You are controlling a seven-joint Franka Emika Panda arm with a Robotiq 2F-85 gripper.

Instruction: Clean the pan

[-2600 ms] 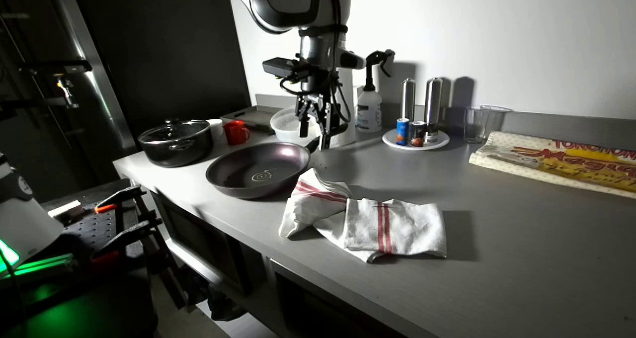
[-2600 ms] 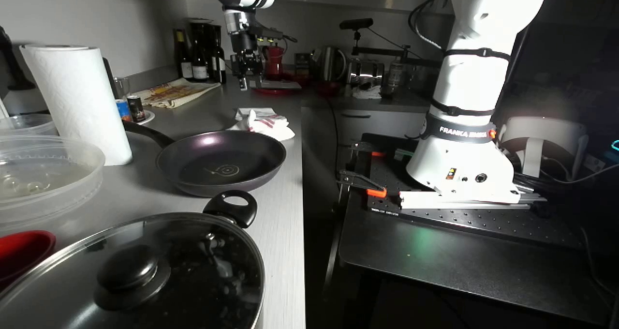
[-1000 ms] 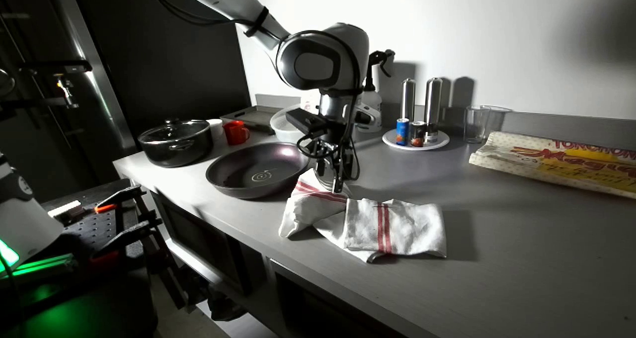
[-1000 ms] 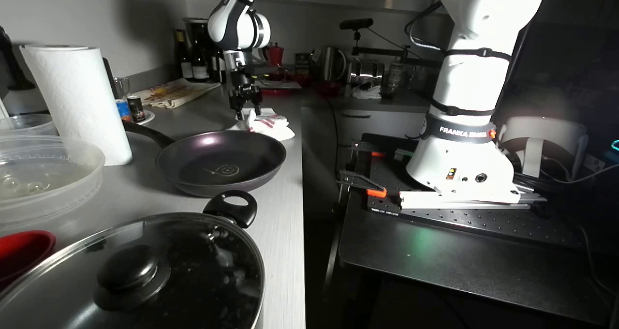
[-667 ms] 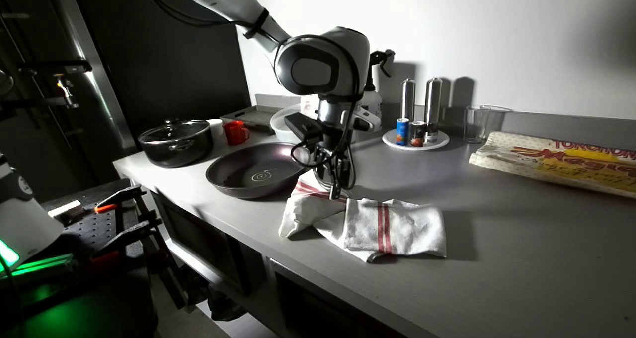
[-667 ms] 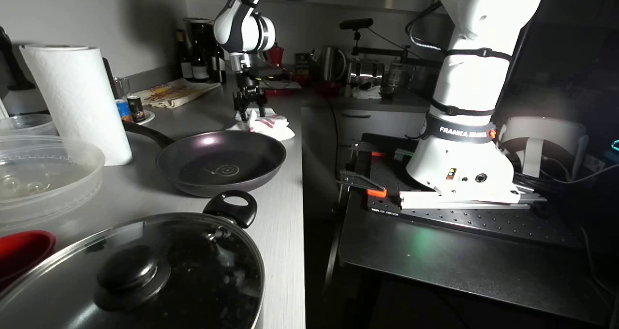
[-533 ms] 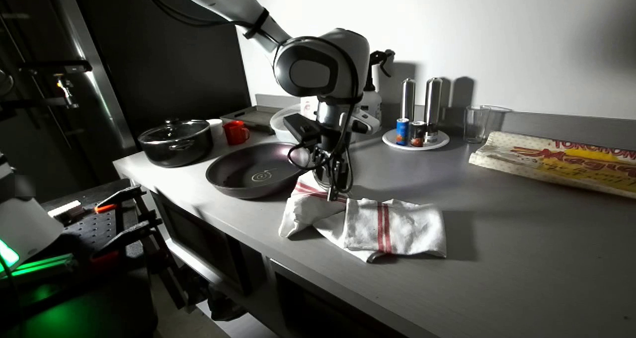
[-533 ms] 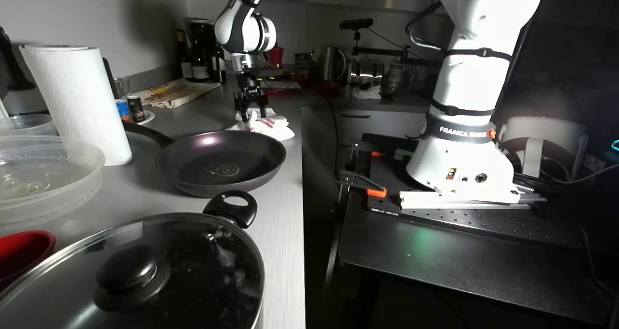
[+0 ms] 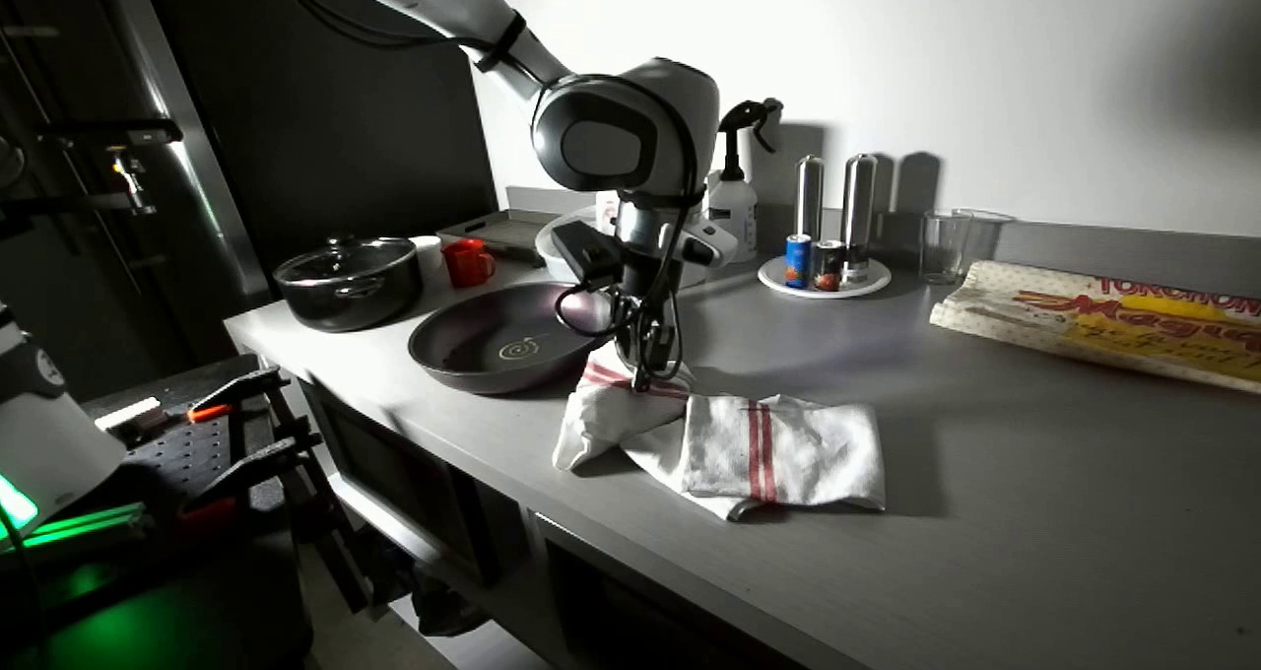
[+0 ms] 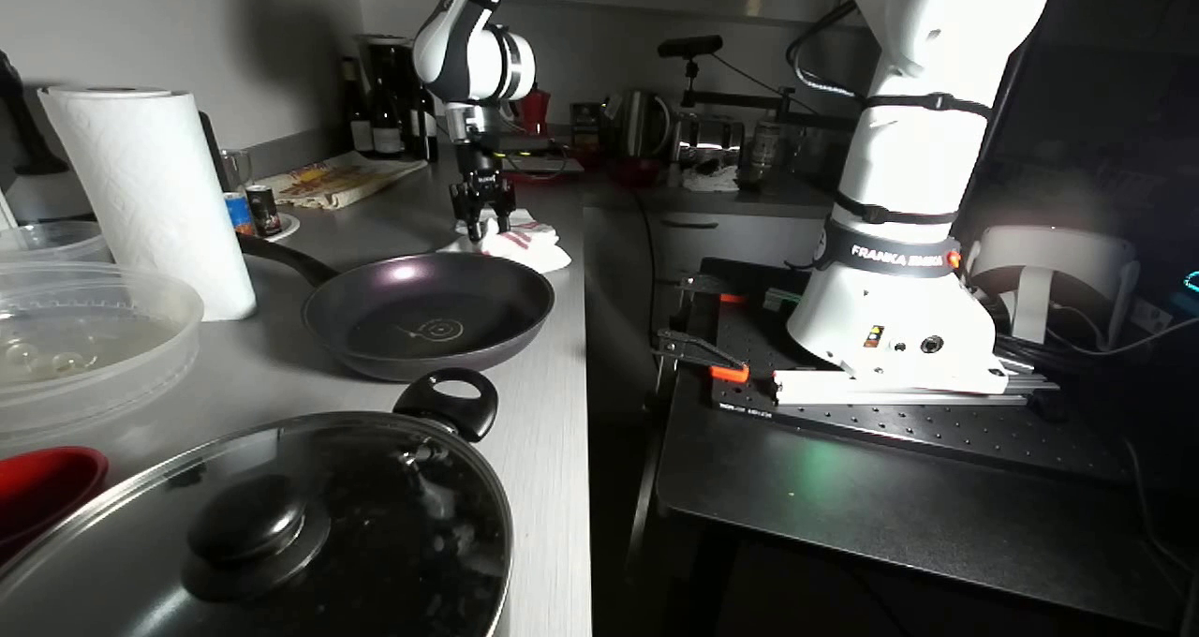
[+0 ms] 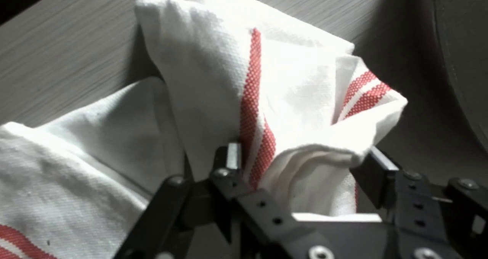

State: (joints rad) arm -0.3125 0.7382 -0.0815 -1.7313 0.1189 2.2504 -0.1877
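Dropped since the earlier frame: your gripper [image 11: 308,158], from a hover higher above the counter [image 9: 1005,542] to the standing fold of the striped towel [image 11: 206,76]. Cloth itself looks unshifted.

Tool: fingers [image 11: 371,179] apart, one either side of the bunched cloth in the wrist view. No firm pinch shows; call it a straddle, not a hold. Whether either finger touches the fold, you can't tell from here.

Towel: crumpled at your end, folded flatter at the other, lying on the counter. One cloth or two, can't tell.

Pan [image 9: 493,340]: flat on the counter, just beside the crumpled end, between towel and lidded pot [image 9: 350,291]. Its handle [image 10: 292,255] runs toward the paper roll [image 10: 155,206], clearest in an exterior view.

Step in hand, as judged: getting hold of the wiping cloth. Cleaning proper not yet begun. Next you likely want the fingers brought together on a thick wad of that fold, then a lift until the loose part trails free, a short carry over the rim, and down into the pan to wipe. Pinch too shallow and the cloth may slip out.
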